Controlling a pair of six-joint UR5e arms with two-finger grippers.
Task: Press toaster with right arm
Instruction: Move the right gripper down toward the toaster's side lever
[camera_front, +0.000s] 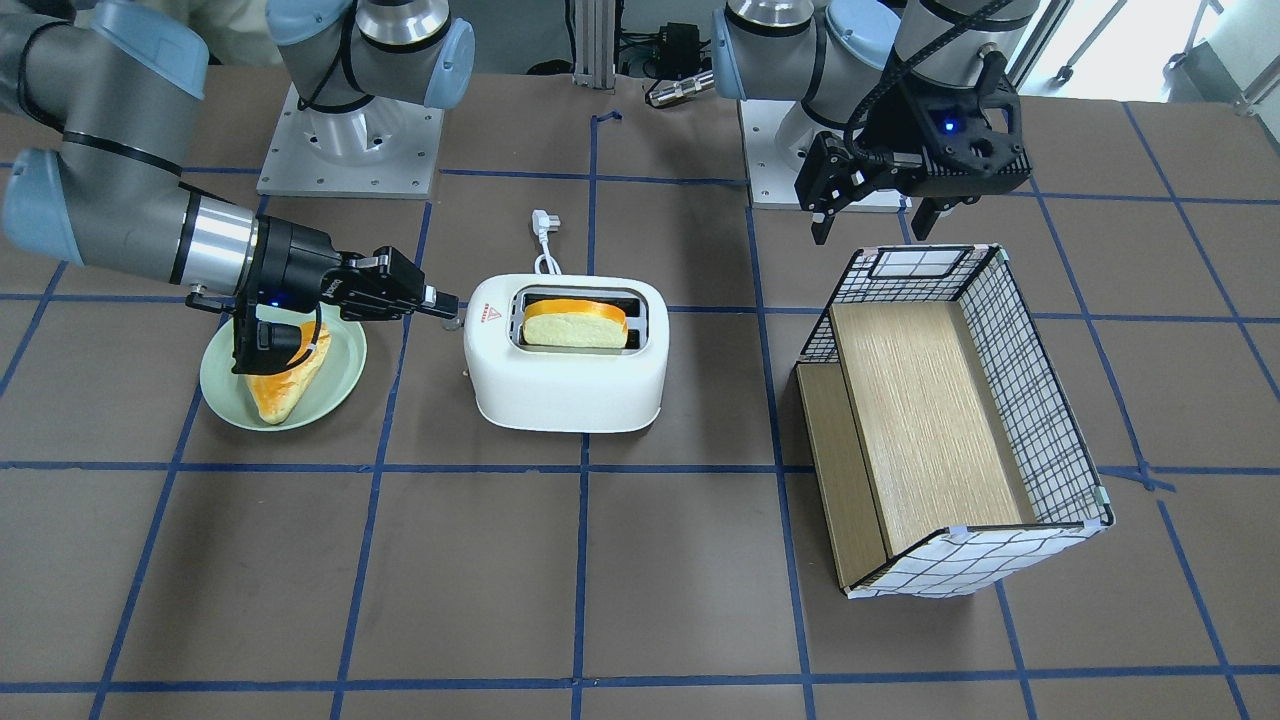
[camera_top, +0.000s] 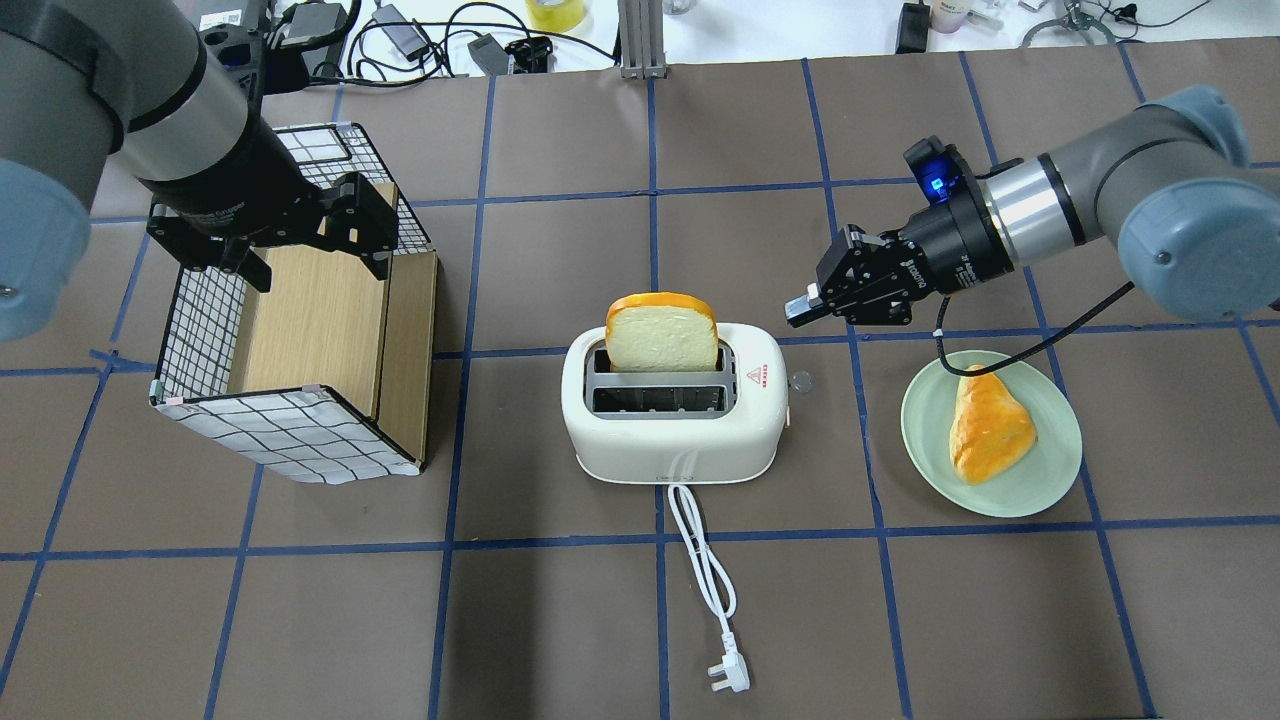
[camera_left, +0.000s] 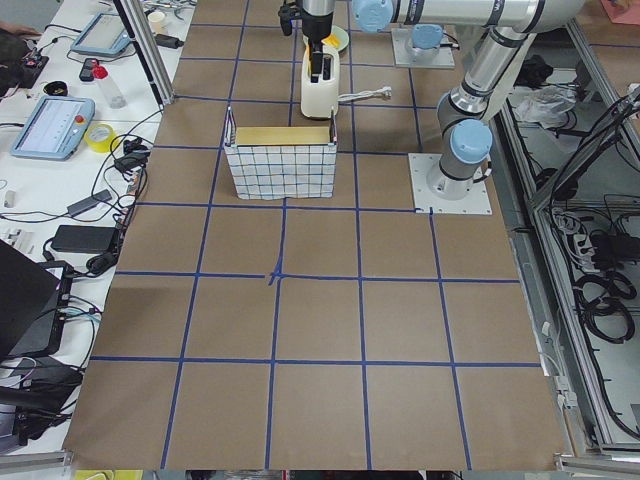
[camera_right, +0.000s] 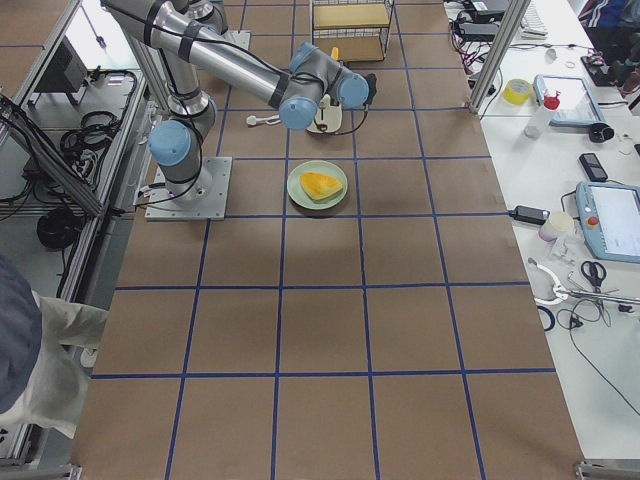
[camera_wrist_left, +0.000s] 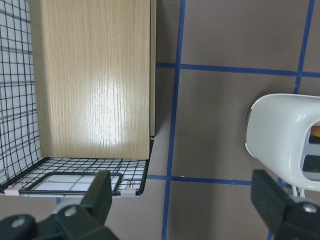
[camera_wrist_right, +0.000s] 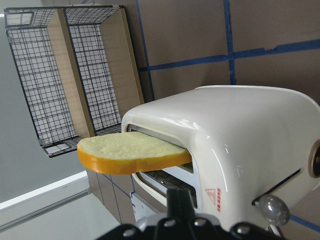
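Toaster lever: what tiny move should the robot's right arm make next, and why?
Probably lower the right gripper onto the lever knob and push it down. Its jaws are shut and hover just above that knob at the end of the toaster, seemingly not touching it yet. The bread slice stands high in its slot, so the lever looks unpressed.
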